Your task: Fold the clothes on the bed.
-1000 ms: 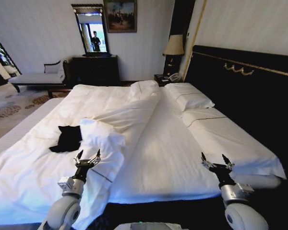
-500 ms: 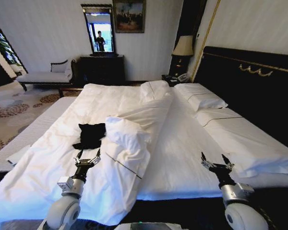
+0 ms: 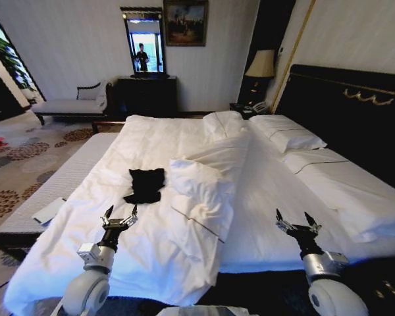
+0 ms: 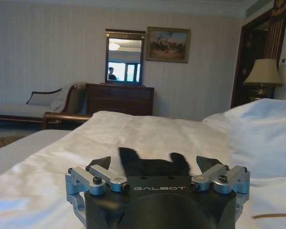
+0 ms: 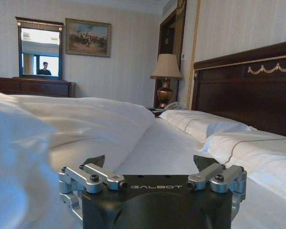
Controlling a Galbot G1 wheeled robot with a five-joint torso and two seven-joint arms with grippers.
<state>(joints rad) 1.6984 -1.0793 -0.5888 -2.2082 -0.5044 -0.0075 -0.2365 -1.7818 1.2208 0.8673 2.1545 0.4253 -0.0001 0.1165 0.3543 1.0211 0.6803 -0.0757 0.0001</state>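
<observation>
Plainly, "GALBOT" lettering on left hand (image 4: 154, 164)

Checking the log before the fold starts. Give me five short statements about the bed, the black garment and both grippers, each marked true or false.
1. The black garment lies on the white duvet of the bed. True.
2. The left gripper holds the garment. False: it hovers short of it, fingers open and empty.
3. The right gripper is open. True.
4. The garment sits nearer the right gripper. False: it lies ahead of the left one.
5. A lamp stands beside the headboard. True.
</observation>
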